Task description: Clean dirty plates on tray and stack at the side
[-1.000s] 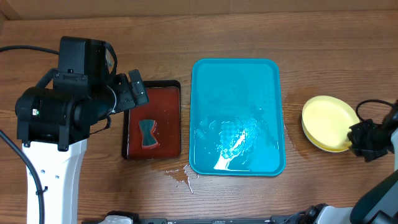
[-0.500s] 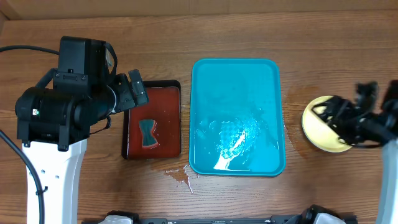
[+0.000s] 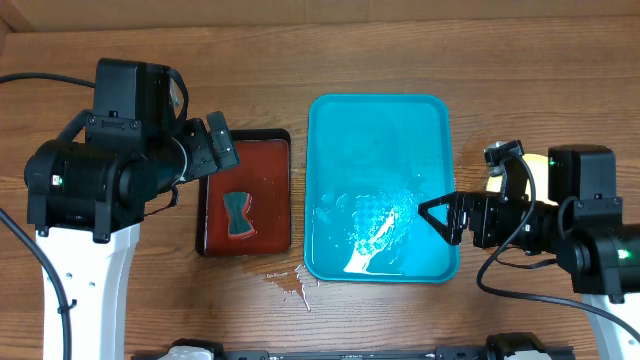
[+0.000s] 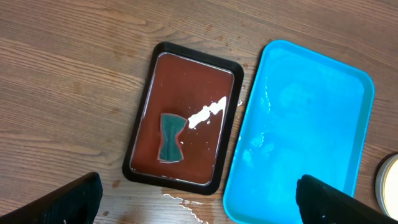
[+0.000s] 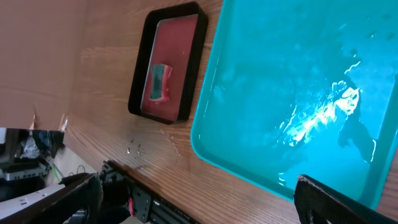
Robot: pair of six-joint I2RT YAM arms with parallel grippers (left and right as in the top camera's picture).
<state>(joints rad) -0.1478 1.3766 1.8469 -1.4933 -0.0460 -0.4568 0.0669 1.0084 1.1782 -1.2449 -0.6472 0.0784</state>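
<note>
The turquoise tray (image 3: 378, 130) lies mid-table, wet and with no plate on it; it also fills the right wrist view (image 5: 292, 74) and the right of the left wrist view (image 4: 305, 124). The plates sit right of the tray, mostly hidden under my right arm: only a pale yellow sliver (image 3: 540, 160) shows, plus a rim (image 4: 390, 183) in the left wrist view. My right gripper (image 3: 468, 182) is open and holds nothing, over the tray's right edge; its wrist view (image 5: 205, 208) shows the jaws wide apart. My left gripper (image 3: 222, 142) hangs open above the dark tray, also wide apart (image 4: 202, 208).
A dark red-brown tray (image 3: 270, 160) with a black rim lies left of the turquoise one, holding a green sponge (image 3: 237, 215). Water is spilled on the wood (image 3: 290, 285) by the tray's front left corner.
My right gripper opened, left the yellow plate stack and swung left over the tray's right edge, now covering most of the stack. The left arm has not moved.
</note>
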